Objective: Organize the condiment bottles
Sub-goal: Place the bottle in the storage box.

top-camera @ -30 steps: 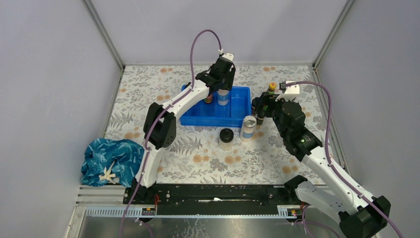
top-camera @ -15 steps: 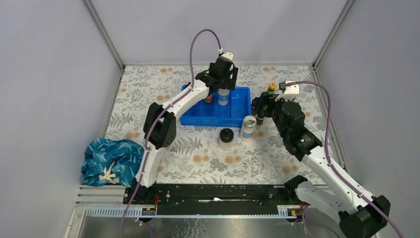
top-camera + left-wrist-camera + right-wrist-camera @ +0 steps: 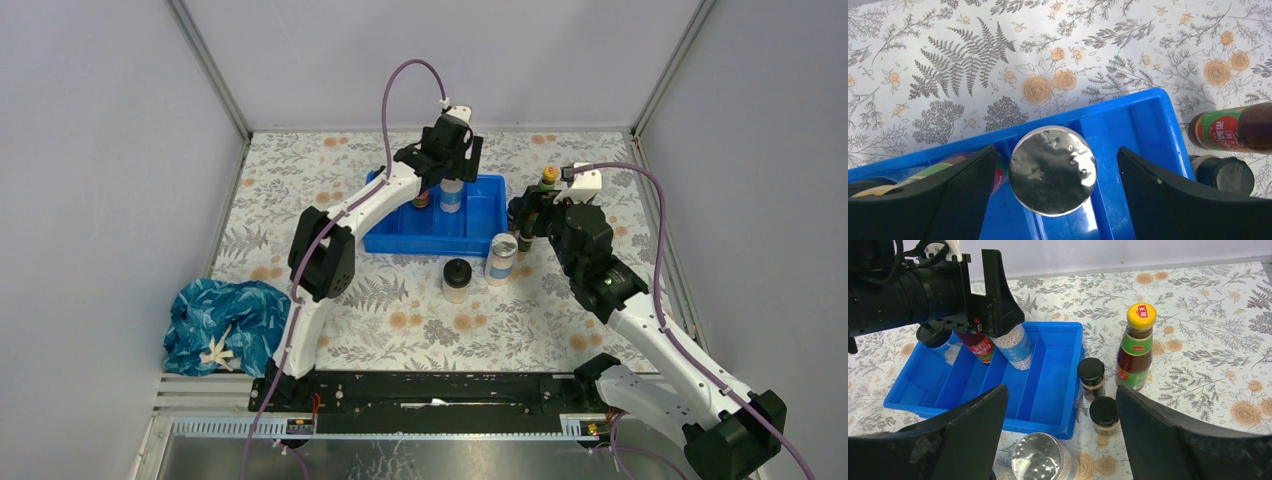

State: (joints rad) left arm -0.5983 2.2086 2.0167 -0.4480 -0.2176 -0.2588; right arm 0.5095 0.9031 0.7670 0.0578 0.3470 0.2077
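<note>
My left gripper point(image 3: 1053, 195) stands open over the blue tray point(image 3: 1148, 120). Between its fingers, with gaps on both sides, a silver-lidded jar point(image 3: 1053, 170) of white beads point(image 3: 1015, 347) stands in a tray slot. Beside it in the tray are a red-labelled bottle point(image 3: 979, 347) and a black-domed jar point(image 3: 935, 337). My right gripper point(image 3: 1060, 440) hangs open over the table by the tray's right corner, above a second silver-lidded jar point(image 3: 1040, 460). Two tiny black-capped bottles point(image 3: 1091, 377) point(image 3: 1104, 415) and a yellow-capped bottle point(image 3: 1136, 347) stand right of the tray. Another black-domed jar point(image 3: 457, 280) stands in front of it.
A crumpled blue cloth point(image 3: 225, 322) lies at the near left of the floral tablecloth. Grey walls enclose the table on three sides. The tray's right slots point(image 3: 1048, 375) hold nothing.
My left gripper has gone from shut to open, letting go of the silver-lidded jar, which stays standing in the tray. The right arm has barely moved.
</note>
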